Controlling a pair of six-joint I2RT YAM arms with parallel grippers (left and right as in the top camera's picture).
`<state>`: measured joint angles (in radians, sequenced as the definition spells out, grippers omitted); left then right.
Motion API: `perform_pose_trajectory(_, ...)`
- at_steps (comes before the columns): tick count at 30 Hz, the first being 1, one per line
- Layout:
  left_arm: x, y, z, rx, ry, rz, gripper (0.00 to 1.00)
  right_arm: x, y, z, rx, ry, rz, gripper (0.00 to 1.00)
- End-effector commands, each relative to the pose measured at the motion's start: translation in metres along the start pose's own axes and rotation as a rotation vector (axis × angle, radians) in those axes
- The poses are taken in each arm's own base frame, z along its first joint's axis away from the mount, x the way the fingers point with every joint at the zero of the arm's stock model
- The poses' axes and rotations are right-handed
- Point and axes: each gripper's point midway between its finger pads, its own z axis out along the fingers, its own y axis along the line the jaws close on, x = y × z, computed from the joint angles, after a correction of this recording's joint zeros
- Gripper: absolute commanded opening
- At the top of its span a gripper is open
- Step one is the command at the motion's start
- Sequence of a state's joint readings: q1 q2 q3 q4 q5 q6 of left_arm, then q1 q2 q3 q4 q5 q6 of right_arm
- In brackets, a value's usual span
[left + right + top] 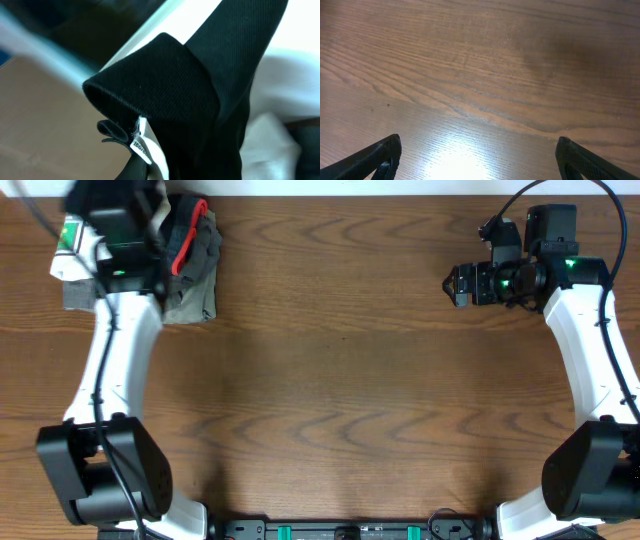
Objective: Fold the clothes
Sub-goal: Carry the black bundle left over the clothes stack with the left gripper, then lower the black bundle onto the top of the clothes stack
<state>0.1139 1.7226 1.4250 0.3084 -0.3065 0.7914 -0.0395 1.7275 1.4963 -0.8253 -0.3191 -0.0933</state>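
The black garment (200,85) fills the left wrist view, bunched and lifted, with its small white tag (141,148) hanging at a folded edge. My left gripper (137,172) is shut on this fabric; only one dark finger shows at the bottom edge. In the overhead view the left gripper (118,228) is at the far left corner above the pile, and the black garment (100,195) blurs around it. My right gripper (456,283) is open and empty at the far right, its fingertips (477,160) wide apart over bare wood.
Folded grey garments with red trim (192,265) lie at the far left. A white garment with a green patch (70,242) lies beside them, under the left arm. The wooden table (340,380) spreads between the two arms.
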Motion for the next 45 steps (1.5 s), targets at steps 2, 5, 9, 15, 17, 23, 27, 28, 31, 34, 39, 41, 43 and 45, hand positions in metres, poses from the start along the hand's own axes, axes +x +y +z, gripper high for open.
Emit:
perform_pose_trajectory(2,0.02,0.045,0.02,-0.112,0.002,-0.011,0.06,0.005,0.0,0.003,-0.014,0.019,0.04,0.96)
perform_pose_trajectory(5,0.046,0.052,0.039,-0.157,0.023,-0.016,0.06,0.009,0.002,0.004,-0.017,0.038,0.043,0.96)
perform_pose_trajectory(9,0.078,0.043,0.061,-0.176,0.056,-0.014,0.06,0.015,0.004,0.004,-0.02,0.061,0.046,0.96)
perform_pose_trajectory(15,0.124,0.028,0.086,-0.219,0.108,-0.014,0.06,0.024,-0.001,0.003,0.021,0.099,0.053,0.95)
perform_pose_trajectory(17,0.134,0.022,0.09,-0.214,0.121,-0.011,0.06,0.026,-0.002,0.003,0.027,0.108,0.055,0.95)
perform_pose_trajectory(23,0.139,0.001,0.094,-0.181,0.127,-0.048,0.06,0.024,0.001,0.004,0.023,0.101,0.048,0.95)
perform_pose_trajectory(27,0.121,-0.023,0.092,-0.133,0.09,-0.139,0.06,0.019,0.008,0.007,0.017,0.086,0.04,0.95)
perform_pose_trajectory(28,0.116,-0.035,0.092,-0.101,0.087,-0.151,0.06,0.019,0.009,0.007,0.015,0.084,0.035,0.95)
perform_pose_trajectory(31,0.104,-0.074,0.088,0.029,0.073,-0.166,0.07,0.018,0.013,0.008,0.012,0.082,0.027,0.95)
perform_pose_trajectory(34,0.096,-0.117,0.079,0.189,0.065,-0.142,0.62,0.018,0.016,0.009,0.008,0.084,0.02,0.95)
perform_pose_trajectory(39,0.081,-0.157,0.065,0.309,0.063,-0.164,0.98,0.016,0.016,0.009,0.008,0.074,0.017,0.96)
perform_pose_trajectory(41,0.068,-0.166,0.059,0.325,0.049,-0.206,0.98,0.015,0.016,0.009,0.008,0.07,0.016,0.96)
perform_pose_trajectory(43,0.054,-0.17,0.052,0.336,0.032,-0.241,0.98,0.015,0.016,0.009,0.008,0.07,0.016,0.96)
perform_pose_trajectory(45,0.03,-0.167,0.042,0.337,-0.001,-0.294,0.98,0.014,0.016,0.009,0.008,0.069,0.016,0.96)
